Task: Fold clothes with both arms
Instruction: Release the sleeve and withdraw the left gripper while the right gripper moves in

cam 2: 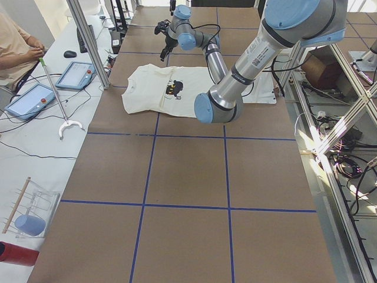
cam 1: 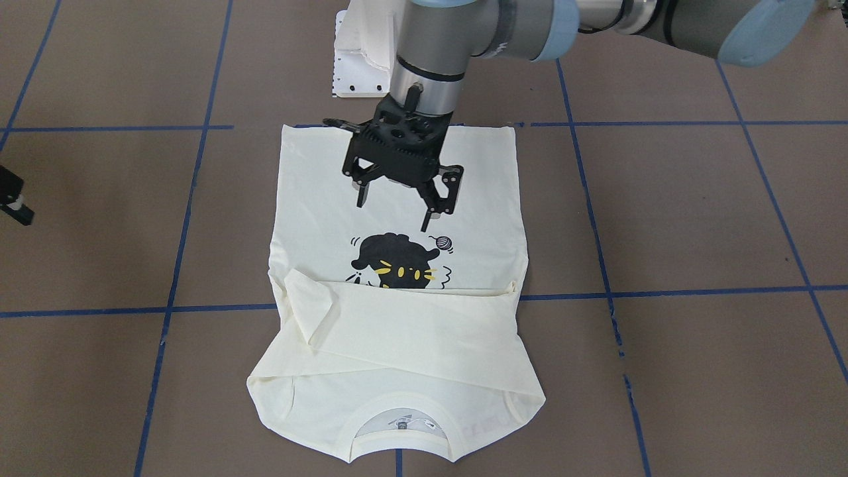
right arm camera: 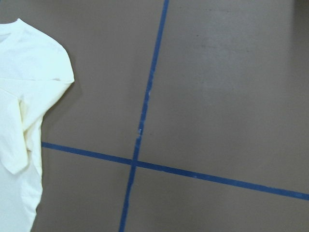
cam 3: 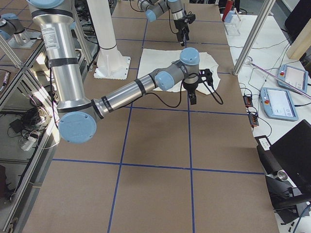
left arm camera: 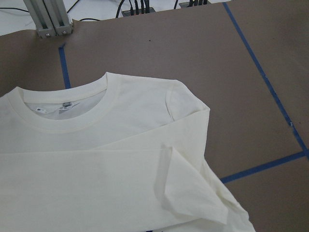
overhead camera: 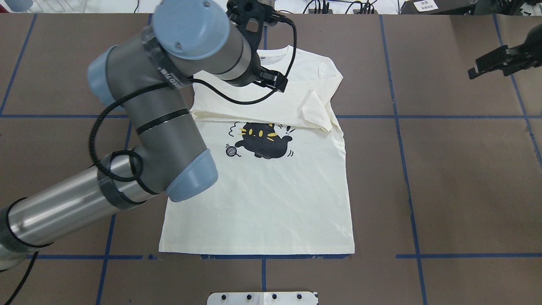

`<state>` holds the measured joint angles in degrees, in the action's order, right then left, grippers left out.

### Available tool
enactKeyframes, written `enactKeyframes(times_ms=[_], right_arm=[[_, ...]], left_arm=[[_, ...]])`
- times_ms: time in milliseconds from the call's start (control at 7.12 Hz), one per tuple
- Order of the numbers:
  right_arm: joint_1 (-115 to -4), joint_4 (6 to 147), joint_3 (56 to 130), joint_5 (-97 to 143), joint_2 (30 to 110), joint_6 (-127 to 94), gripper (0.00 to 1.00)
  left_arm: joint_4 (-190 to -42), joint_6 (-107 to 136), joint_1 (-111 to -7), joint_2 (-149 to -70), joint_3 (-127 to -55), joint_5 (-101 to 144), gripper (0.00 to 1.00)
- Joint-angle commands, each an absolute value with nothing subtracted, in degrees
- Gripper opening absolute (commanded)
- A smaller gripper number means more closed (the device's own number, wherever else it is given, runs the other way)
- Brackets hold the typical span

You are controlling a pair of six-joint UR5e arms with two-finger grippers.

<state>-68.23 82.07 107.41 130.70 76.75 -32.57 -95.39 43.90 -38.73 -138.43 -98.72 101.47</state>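
Shirt (cam 1: 477, 218): flat at table centre, collar at 6 o'clock in the front-facing view, sleeves (cam 1: 411, 324) crossed over the chest.
Left gripper (cam 1: 396, 211): fingers apart, empty, above the cloth at 12 o'clock of the cat print (cam 1: 397, 262).
Right gripper (overhead camera: 499, 61): at 2 o'clock of the shirt in the overhead view, well apart; I cannot tell if the fingers are apart or together.
Risk: if only one side is lifted, the loose sleeves may slip out and the fold may go crooked.

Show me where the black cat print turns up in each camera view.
Front-facing: cat print central, below left claw.
Overhead: cat print central.
Exterior left: cat print tiny, near top.
Exterior right: cannot make it out.
Left wrist: not in it.
Right wrist: not in it.
Landmark: folded sleeve by its head.
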Motion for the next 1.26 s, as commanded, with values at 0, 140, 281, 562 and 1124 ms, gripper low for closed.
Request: enactKeyframes(times_ms=[0,140,281,562,1124], right_arm=[[-55.24,82.00,100.08,117.92,63.18,-45.39,0.99],[-51.89,81.57,93.84,115.08,57.28,-47.88,0.99],[-49.85,81.74,90.13,113.40,53.39,-48.16,0.98],[-45.03,82.00,85.81,108.58,48.99,-50.27,0.93],[-36.41,81.83,73.41,96.62,40.79,-57.74,0.83]], left_arm=[[-95.27,40.17,-40.60,-133.60,-105.02,102.39,1.00],[-95.53,39.91,-40.87,-133.16,-106.16,103.09,1.00],[-95.71,39.82,-41.39,-132.55,-107.74,103.18,1.00],[-95.89,30.02,-46.02,-126.52,-114.05,107.54,1.00],[-97.21,16.72,-55.36,-119.63,-117.42,116.80,1.00]])
